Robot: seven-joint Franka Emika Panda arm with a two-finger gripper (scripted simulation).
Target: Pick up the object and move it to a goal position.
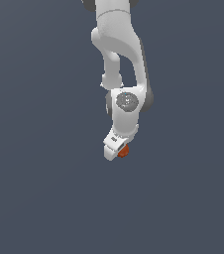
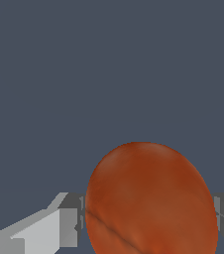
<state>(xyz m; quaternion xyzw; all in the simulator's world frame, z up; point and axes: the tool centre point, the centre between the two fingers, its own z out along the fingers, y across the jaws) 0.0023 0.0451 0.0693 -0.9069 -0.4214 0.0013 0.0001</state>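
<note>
1. A white Panda arm is seen descending from the top centre of the exterior view, with its hand at the frame's middle, just below centre.

2. The orange-red ball is found at the lower tip of the hand in the exterior view, mostly hidden by the white housing, so only a small part is shown.

3. In the wrist view the ball fills the lower centre of the frame, flanked on both sides by the grey fingers, which are pressed close against it. The hand is judged to be closed on the ball with the fingers still wide apart, gripping it across its width so that it cannot roll free during carriage.

4. A faint darker vein is visible across the ball's mottled surface.

5. No table edge, shadow or goal marker can be made out; only a uniform blue-grey background is shown in both views, so whether the ball is lifted or resting cannot be told.

6. The pick is judged done or nearly so; transport to the goal is judged to remain, and a steady grip would be called for, since a round object may slip between flat fingers.
</note>
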